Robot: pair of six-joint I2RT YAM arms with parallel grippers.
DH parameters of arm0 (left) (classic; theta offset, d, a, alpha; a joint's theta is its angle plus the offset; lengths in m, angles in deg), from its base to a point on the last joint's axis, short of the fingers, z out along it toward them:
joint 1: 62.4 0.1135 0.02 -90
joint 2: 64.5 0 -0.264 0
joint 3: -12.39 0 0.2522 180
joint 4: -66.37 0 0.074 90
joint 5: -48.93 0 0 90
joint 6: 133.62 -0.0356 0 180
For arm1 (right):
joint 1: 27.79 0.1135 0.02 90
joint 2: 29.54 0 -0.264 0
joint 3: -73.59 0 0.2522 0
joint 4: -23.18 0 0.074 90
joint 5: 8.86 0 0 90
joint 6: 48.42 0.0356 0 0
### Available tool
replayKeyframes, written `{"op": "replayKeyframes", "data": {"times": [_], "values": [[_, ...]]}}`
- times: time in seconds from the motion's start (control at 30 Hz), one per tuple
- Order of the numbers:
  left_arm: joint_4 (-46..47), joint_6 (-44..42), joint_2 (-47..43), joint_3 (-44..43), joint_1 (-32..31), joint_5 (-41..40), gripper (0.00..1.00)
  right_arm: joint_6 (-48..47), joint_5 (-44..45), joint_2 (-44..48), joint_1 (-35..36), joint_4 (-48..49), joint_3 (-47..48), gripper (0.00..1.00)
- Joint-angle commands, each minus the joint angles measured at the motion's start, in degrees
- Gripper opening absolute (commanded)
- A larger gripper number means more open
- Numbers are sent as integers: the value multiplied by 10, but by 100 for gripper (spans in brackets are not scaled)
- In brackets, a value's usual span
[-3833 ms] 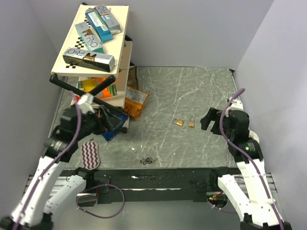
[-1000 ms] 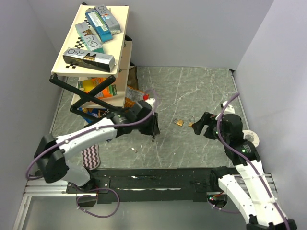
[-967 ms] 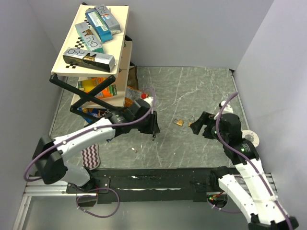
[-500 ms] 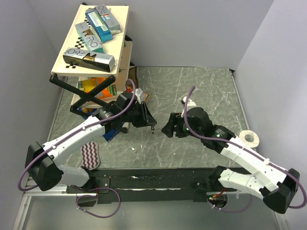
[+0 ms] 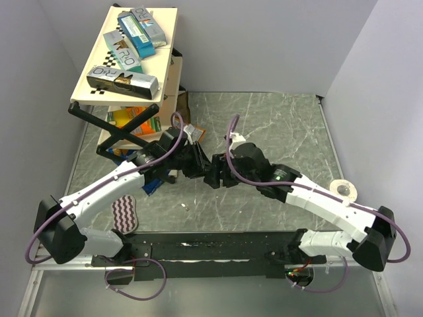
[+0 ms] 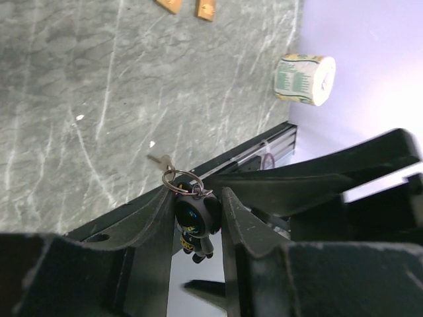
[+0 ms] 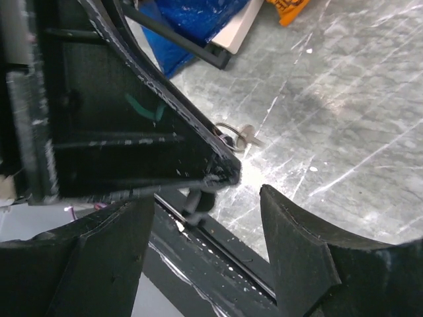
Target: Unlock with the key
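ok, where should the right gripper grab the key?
Take the key by its silver blade and ring, which stick out past the left gripper's fingertips; the black fob is clamped between them. Probably best to bring the open right gripper in from beyond those tips.

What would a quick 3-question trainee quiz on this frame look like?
1. True or false: neither gripper holds the key.
2. The right gripper is: A) shut on a padlock; B) open, close to the left gripper; C) out of view.
3. Fill in: the left wrist view shows ___ brass padlocks at its top edge.

Key: 1 false, the left gripper is shut on it; 2 B; 3 two.
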Motion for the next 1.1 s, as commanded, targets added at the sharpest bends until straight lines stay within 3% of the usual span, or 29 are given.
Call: {"op": "replayKeyframes", "data": {"times": [0.0,0.1,0.2,0.33,0.37,0.4,0.43,0.5,0.53,0.63,0.73,1.07], "values": [[30,21,-19,1,4,18,1,-6,0,-26,16,23,47,70],[32,19,-21,-1,4,19,1,-2,7,-44,18,14,59,66],[27,13,-21,-4,5,19,1,-1,9,-55,19,8,69,50],[32,7,-25,-2,11,29,2,8,28,-69,18,-21,85,5],[34,6,-26,0,13,32,4,10,30,-71,17,-30,87,0],[37,2,-28,0,18,33,9,13,32,-70,18,-32,86,0],[40,-1,-31,2,22,35,25,13,32,-69,17,-32,86,0],[50,-19,-38,5,29,40,45,13,29,-59,18,-31,78,0],[55,-28,-41,6,30,38,67,14,29,-54,17,-33,75,0],[70,-66,-49,8,35,46,92,13,22,-28,9,-43,60,0],[79,-98,-48,7,37,66,99,5,-32,-4,-13,-52,43,0],[102,-237,-105,39,37,117,96,-13,-286,91,-106,-148,30,0]]}}
